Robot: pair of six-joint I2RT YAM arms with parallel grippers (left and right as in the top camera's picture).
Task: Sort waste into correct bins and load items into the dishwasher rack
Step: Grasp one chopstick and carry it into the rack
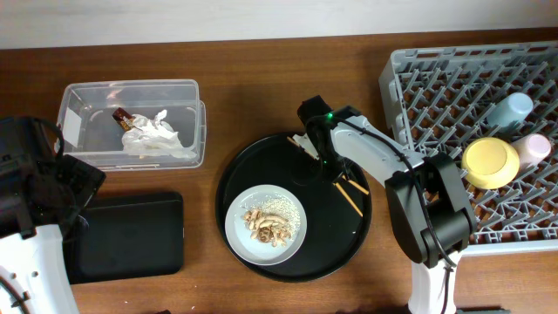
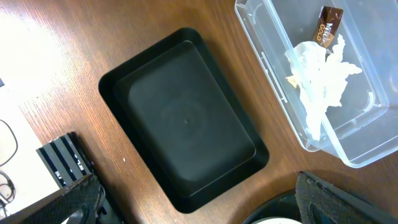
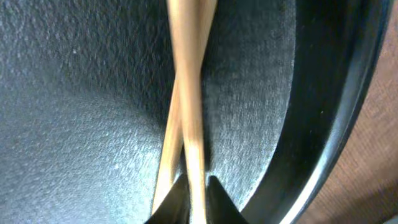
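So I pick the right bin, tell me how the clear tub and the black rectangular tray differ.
The clear tub is see-through with taller walls; the black rectangular tray is opaque and shallow. The clear tub holds crumpled white paper and a gold-brown wrapper; the black rectangular tray holds nothing. Both are rectangular and sit on the wooden table.

Right wrist: chopsticks [image 3: 186, 93] blurred, cut off top and bottom; fingers [image 3: 219, 202] only dark tips at bottom edge. Overhead: right arm [image 1: 384, 157] hides the sticks' middle and the fingers; dishwasher rack [image 1: 436, 87] cut by right edge. Left wrist: clear tub [image 2: 270, 74] cut top and right; round tray [image 2: 280, 208] just a sliver.
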